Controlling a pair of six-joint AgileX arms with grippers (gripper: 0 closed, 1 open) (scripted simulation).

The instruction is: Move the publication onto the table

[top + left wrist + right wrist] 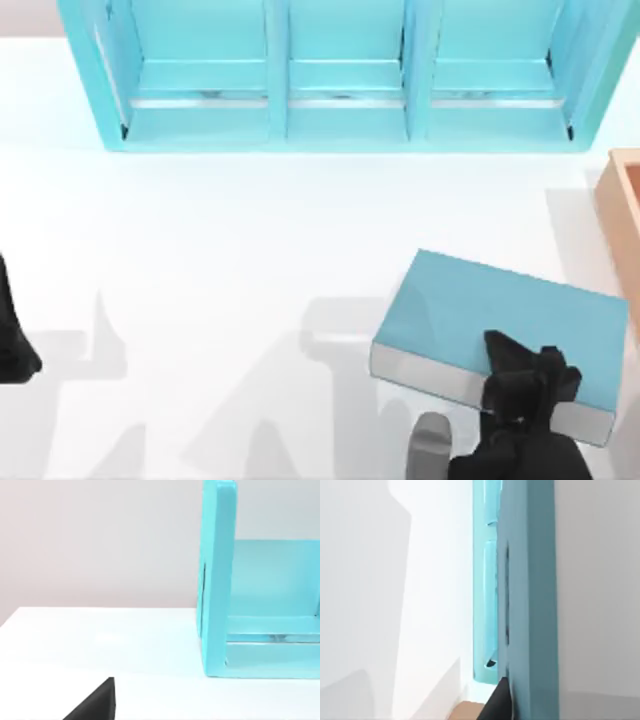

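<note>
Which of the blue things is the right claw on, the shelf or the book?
The book, held up above the table's right front. The right claw sits at its near edge; the shelf unit stands apart at the back.

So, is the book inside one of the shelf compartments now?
No, the book is held above the white table, apart from the shelf.
</note>
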